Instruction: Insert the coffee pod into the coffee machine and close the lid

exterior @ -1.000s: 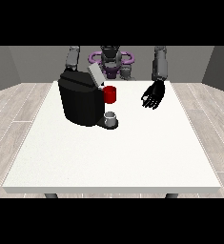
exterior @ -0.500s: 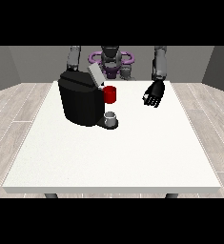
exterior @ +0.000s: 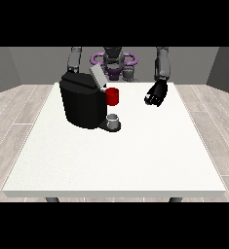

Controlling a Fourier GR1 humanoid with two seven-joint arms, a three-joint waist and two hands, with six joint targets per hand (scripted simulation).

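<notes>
Fingers curl in on the hand at the view's right [exterior: 155, 95], holding a small whitish thing, above the white table [exterior: 135, 155] near the black coffee machine [exterior: 82, 99].

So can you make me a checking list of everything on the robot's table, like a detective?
Surface: large white table, mostly bare.
Job's things: black boxy coffee machine at the view's left, grey lid raised; a red thing at the machine; a grey thing on its base, pod or not, cannot tell.
Clutter: nothing seen.
Hands: black hand at the view's right above the table, fingers curled, holding a small whitish thing; other hand hidden behind the machine.
Cables: nothing seen.
Surroundings: pale wood floor, grey walls.
</notes>
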